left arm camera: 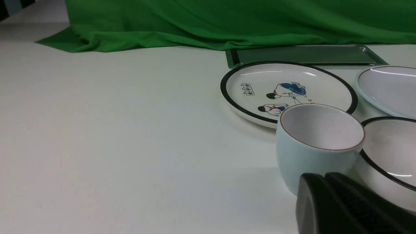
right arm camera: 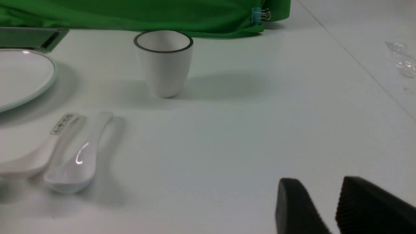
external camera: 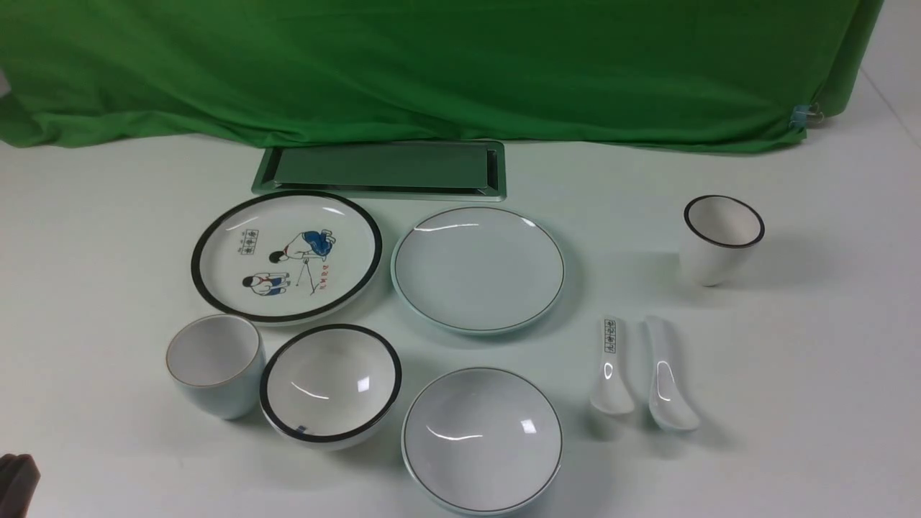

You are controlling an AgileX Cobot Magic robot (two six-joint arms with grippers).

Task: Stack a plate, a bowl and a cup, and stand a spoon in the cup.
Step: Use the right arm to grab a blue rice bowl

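The plain pale plate lies mid-table. In front of it sits the pale thin-rimmed bowl. The squat pale cup stands at the front left. The plain white spoon lies right of the bowl, bowl end toward me. My left gripper is shut and empty, held above the table just short of the cup; only its tip shows in the front view. My right gripper stands open over bare table, well to the right of the spoon, and is outside the front view.
A cartoon plate with a thick black rim and a black-rimmed bowl crowd the cup. A patterned-handle spoon lies beside the plain one. A tall black-rimmed cup stands far right. A metal tray and green cloth are behind.
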